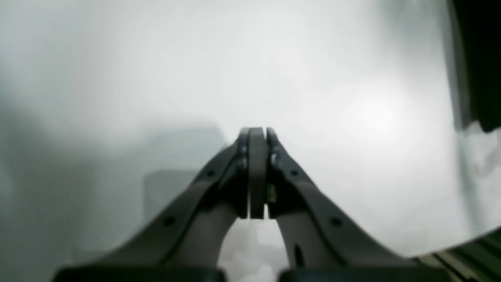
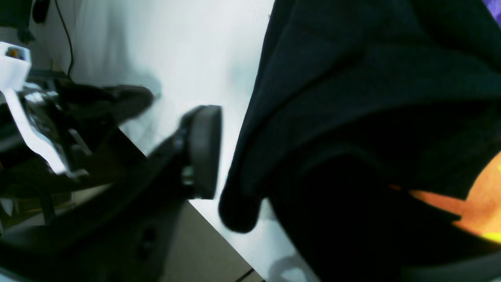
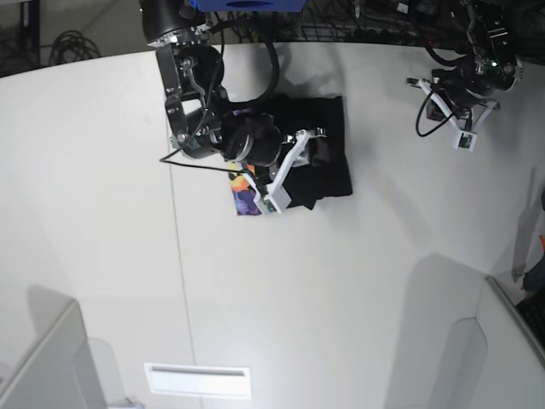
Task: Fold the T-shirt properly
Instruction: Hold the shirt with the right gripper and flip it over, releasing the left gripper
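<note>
The right gripper hovers over the folded bundle with its jaws parted; one dark pad stands clear of the cloth, the other is hidden by fabric, so nothing looks pinched. Just beside it lies the large black short-sleeved cloth T-shirt, bunched into a rough rectangle near the far edge of the white desk, with a corner of orange and purple print poking out at one side. The left gripper sits well apart, jaws pressed together on nothing. The cloth looks light, limp and thick where layered; it will sag and slip. A hold on a doubled hem or a corner seems safest.
</note>
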`<state>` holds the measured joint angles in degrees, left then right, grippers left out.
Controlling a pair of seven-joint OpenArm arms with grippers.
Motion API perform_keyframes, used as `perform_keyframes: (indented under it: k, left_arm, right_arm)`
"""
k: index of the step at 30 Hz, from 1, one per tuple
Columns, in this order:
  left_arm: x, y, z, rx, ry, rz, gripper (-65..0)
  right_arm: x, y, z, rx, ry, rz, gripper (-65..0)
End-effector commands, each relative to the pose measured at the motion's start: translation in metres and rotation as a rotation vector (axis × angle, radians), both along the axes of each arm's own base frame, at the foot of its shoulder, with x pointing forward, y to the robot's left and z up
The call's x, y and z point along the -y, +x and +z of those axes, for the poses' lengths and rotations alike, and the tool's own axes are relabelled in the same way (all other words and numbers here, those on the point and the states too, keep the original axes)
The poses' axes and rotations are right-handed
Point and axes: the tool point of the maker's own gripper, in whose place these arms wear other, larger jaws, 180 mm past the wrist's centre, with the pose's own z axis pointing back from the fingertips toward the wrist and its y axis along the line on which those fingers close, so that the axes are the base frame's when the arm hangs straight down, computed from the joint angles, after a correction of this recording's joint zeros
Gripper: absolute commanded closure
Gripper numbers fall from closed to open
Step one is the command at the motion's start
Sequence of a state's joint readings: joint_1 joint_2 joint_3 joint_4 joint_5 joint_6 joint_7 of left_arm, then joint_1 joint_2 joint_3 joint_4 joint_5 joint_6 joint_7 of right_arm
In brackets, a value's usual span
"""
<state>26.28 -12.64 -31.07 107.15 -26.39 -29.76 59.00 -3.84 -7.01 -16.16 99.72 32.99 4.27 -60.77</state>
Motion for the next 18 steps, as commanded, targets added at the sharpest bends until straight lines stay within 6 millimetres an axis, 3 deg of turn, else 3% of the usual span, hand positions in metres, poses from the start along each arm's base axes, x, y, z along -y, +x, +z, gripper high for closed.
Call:
perform_keyframes:
  k: [1,6,9,18]
  left_arm:
    - [-0.011,-0.004,0.007,0.006,0.027,-0.010,0.0]
    - [-0.043,-0.019,0.016,-0.006,0.086,0.031,0.0]
    - [-0.055,-0.022,0.020,0.002,0.104,0.062,0.0]
    - [-0.055,-0.018,0.021,0.012,0.103,0.063,0.0]
  right_arm:
    - [-0.006,0.009,0.015,0.042,0.040,-0.007,-32.4]
    - [-0.009,0.007,0.017,0.045,0.045,0.001,-34.5]
    - [-0.025,-0.001,0.021,0.060,0.052,0.058,-32.1]
    - [-0.060,-0.016,0.040,0.125,0.047,0.216,-30.8]
